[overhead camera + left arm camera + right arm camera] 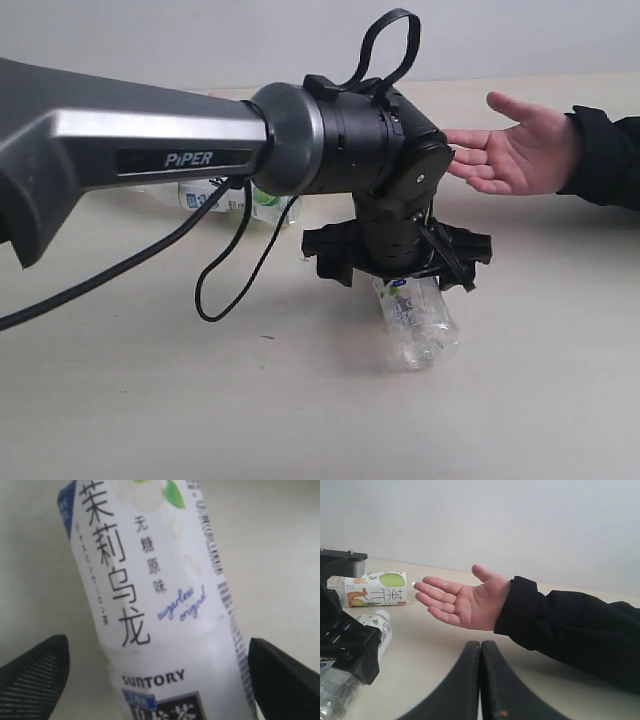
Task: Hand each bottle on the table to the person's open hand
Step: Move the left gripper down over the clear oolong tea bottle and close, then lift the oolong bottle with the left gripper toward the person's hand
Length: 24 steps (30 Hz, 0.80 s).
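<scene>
plain beige table (150,400) fills most of the exterior view. the grey left arm (150,130) reaches in across the middle with its wrist bent downward. the left gripper (402,272) hangs directly over the white-navy bottle (425,325), which rests on the table with its clear base toward the camera. i cannot tell from here how the jaws stand. the person's hand (515,150) is held over the far side of the table, just right of the wrist, palm up, fingers flat, holding nothing. the green-spotted bottles (235,200) lie behind the arm, mostly hidden by it.

left wrist view: the bottle's label fills the frame, and the word suntory is legible. the two black fingertips (35,675) stand one on each side of the bottle. a strip of table shows between one pad and the bottle. the other pad is at the bottle's edge, and i cannot tell whether it touches. the jaws are spread, not clamped.

only the right wrist view shows the right gripper (480,680). its fingers are pressed together with nothing between them. ahead of it the hand is fully open and empty, thumb raised, fingers extended toward the left gripper, a black sleeve (570,625) at the wrist. one of the green-spotted bottles (377,589) lies on its side beyond the fingertips.
</scene>
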Motion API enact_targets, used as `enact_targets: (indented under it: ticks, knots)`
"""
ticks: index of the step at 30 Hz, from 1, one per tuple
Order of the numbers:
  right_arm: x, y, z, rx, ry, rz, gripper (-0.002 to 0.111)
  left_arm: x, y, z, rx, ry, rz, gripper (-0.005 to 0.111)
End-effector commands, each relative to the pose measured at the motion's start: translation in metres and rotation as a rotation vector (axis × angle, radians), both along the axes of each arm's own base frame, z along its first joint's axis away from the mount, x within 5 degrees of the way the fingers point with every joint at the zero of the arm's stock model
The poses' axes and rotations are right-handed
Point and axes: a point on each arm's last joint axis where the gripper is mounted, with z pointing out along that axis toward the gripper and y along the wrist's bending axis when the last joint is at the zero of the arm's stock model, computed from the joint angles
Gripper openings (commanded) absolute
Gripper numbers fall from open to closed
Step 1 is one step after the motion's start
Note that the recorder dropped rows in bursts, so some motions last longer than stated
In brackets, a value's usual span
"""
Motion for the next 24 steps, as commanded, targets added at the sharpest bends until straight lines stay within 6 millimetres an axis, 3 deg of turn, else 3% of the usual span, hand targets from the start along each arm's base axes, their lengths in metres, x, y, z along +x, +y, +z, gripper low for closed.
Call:
enact_targets:
  ticks: [1,4,7,14,15,19,24]
  knots:
    - [0.000,0.000,0.000,-0.003,-0.015,-0.005,0.000,0.001,0.002,0.004,0.030,-0.022,-0.011,0.090]
    - [0.000,0.000,0.000,-0.003,-0.015,-0.005,0.000,0.000,0.004,0.003,0.052,-0.014,-0.014,0.085]
    - [0.000,0.000,0.000,-0.003,-0.015,-0.005,0.000,0.000,0.004,0.003,0.058,-0.011,-0.013,0.059]
    - [0.000,0.000,0.000,-0.003,-0.015,-0.005,0.000,0.000,0.010,0.002,0.103,0.016,0.002,0.015]
    - [0.000,0.000,0.000,-0.003,-0.015,-0.005,0.000,0.001,0.012,0.002,0.113,0.022,0.006,0.004]
    - [0.000,0.000,0.000,-0.003,-0.015,-0.005,0.000,0.001,0.014,0.009,0.113,0.013,-0.004,0.000]
    - [0.000,0.000,0.000,-0.003,-0.015,-0.005,0.000,0.000,0.015,0.032,0.069,-0.016,-0.003,0.000]
